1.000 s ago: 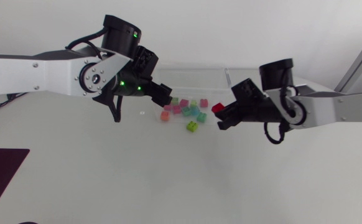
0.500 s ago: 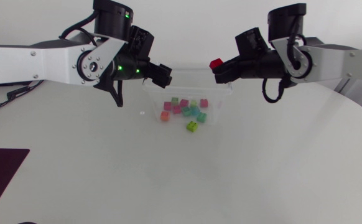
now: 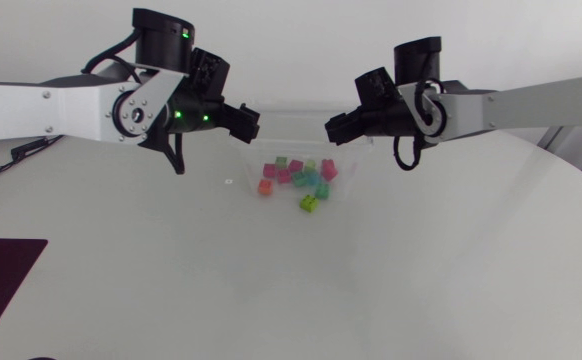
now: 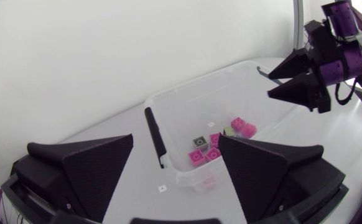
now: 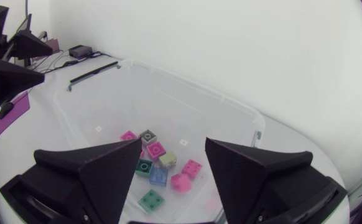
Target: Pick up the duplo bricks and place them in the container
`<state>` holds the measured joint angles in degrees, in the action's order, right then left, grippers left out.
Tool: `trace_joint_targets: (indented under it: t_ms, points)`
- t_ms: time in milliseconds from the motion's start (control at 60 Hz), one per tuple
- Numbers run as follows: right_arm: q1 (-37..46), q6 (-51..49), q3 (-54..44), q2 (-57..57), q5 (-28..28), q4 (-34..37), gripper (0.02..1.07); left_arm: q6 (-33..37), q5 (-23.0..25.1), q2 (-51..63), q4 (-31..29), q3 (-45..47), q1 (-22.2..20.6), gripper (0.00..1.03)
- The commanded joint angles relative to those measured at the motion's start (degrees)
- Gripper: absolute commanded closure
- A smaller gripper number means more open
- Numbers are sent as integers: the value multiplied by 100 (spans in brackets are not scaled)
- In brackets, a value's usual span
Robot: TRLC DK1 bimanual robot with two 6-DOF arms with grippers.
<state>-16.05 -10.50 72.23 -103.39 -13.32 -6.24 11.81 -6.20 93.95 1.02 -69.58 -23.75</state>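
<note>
The right end effector (image 5: pixel 173 142) is hanging spread wide and empty above the clear container (image 5: pixel 187 84), where the coloured bricks (image 5: pixel 155 149) are lying clustered on its floor. The left end effector (image 4: pixel 175 140) is hovering released and empty near the opposite rim. The drop seems to be finishing. Each end effector should be lifting straight clear of the walls before swinging outward, and keeping well apart from the other.

Soft, even light fell on our table (image 3: pixel 271 280), brightest toward 12 o'clock and greying toward 6 o'clock; shadows were faint. On our left arm (image 3: pixel 51 110), green lamps (image 3: pixel 179 113) glowed. Our wrist cameras bowed the container (image 5: pixel 187 92) rim and darkened at their corners.
</note>
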Motion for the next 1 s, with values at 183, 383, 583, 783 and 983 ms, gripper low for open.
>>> trace_joint_targets:
  t_ms: [183,383,583,783,983]
  points:
    - [-196,-242,-1545,1709,-232,-220,22,84,224,-676,92,700,265,7]
    - [-311,-426,-2714,2473,-628,-264,22,93,268,-1133,162,1122,186,7]
    - [-407,-497,-3558,2113,-716,-984,22,84,268,-1292,224,1386,134,7]
    - [-548,-541,-3355,777,-654,-1529,22,75,268,-1300,276,1562,134,7]
    - [-715,-585,-2723,-269,-593,-1731,22,84,268,-1371,285,1694,151,7]
